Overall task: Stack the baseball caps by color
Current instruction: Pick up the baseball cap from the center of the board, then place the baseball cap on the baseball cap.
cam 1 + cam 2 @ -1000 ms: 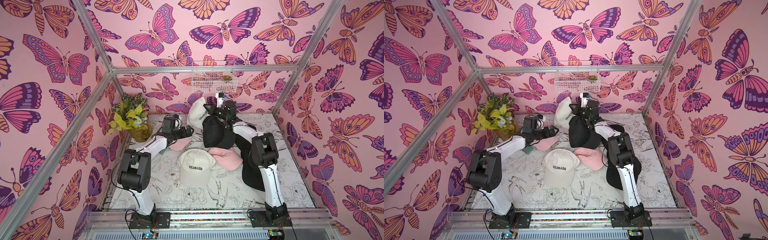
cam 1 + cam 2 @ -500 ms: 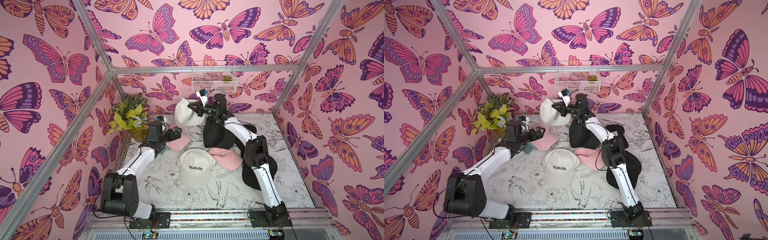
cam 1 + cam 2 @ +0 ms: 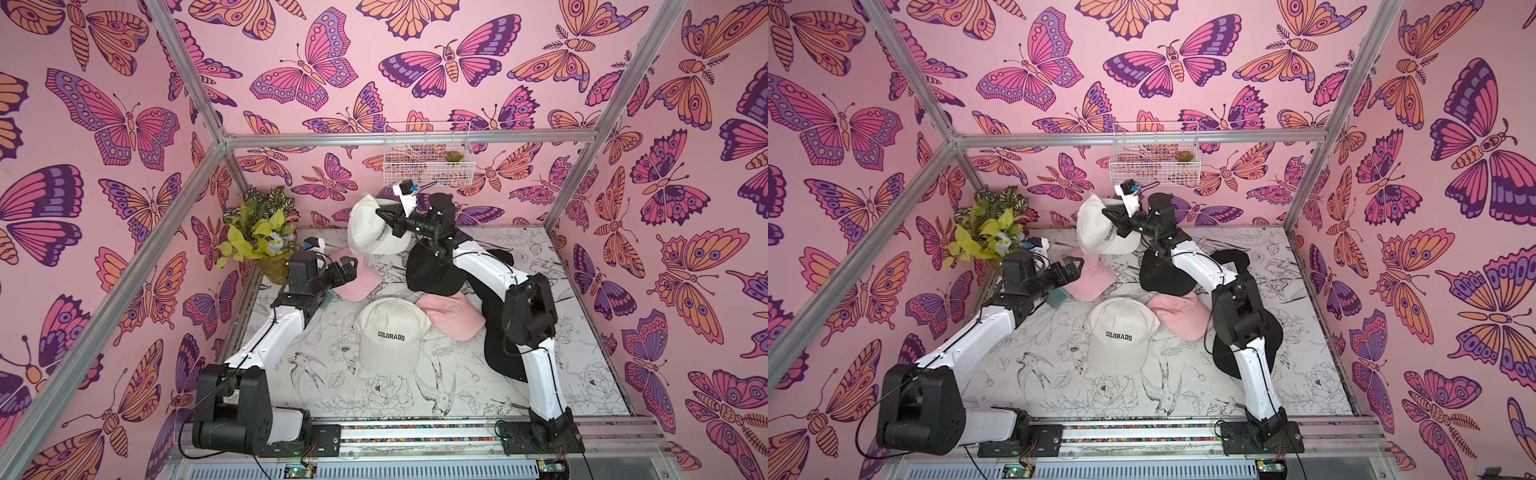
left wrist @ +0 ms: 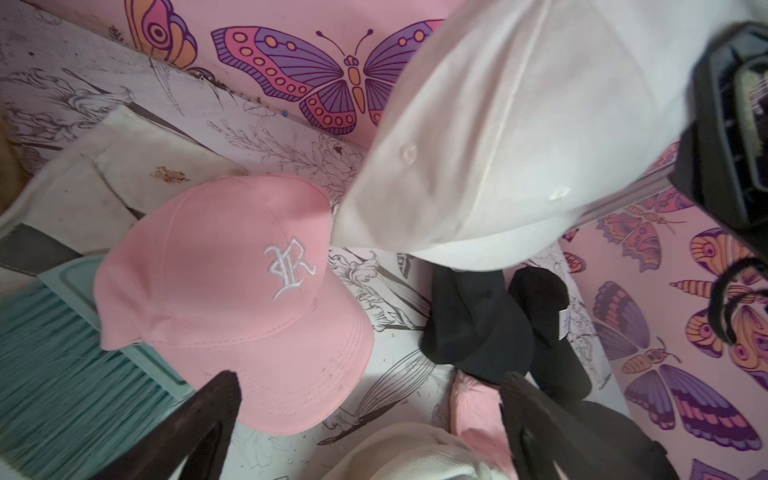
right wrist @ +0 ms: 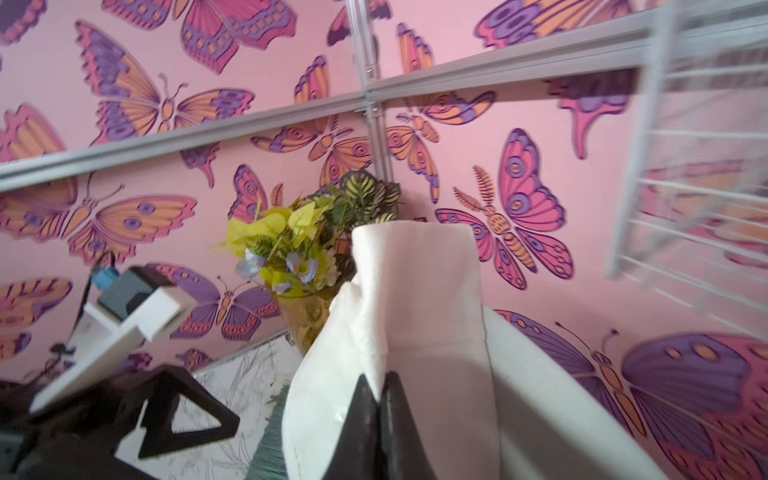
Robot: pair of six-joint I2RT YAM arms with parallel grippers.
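My right gripper (image 3: 384,214) (image 5: 379,380) is shut on a cream-white cap (image 3: 370,230) (image 3: 1100,232) (image 5: 415,291), holding it raised near the back wall. My left gripper (image 3: 347,268) (image 4: 372,378) stands open well above the table, with nothing between its fingers. Beside it lies a pink cap with a white logo (image 4: 232,291) (image 3: 1088,282). A cream COLORADO cap (image 3: 390,336) lies mid-table, with a second pink cap (image 3: 451,313) to its right. One black cap (image 3: 434,272) lies under the right arm and another (image 3: 503,357) lies partly hidden behind that arm.
A teal brush (image 4: 62,353) (image 3: 1059,297) lies by the left gripper, partly under the pink cap. A potted plant (image 3: 257,237) stands in the back left corner. A white wire basket (image 3: 428,153) hangs on the back wall above the right gripper.
The right gripper has carried the cream cap up and to the left, off the black cap. The left arm has drawn back a little to the left, still open.
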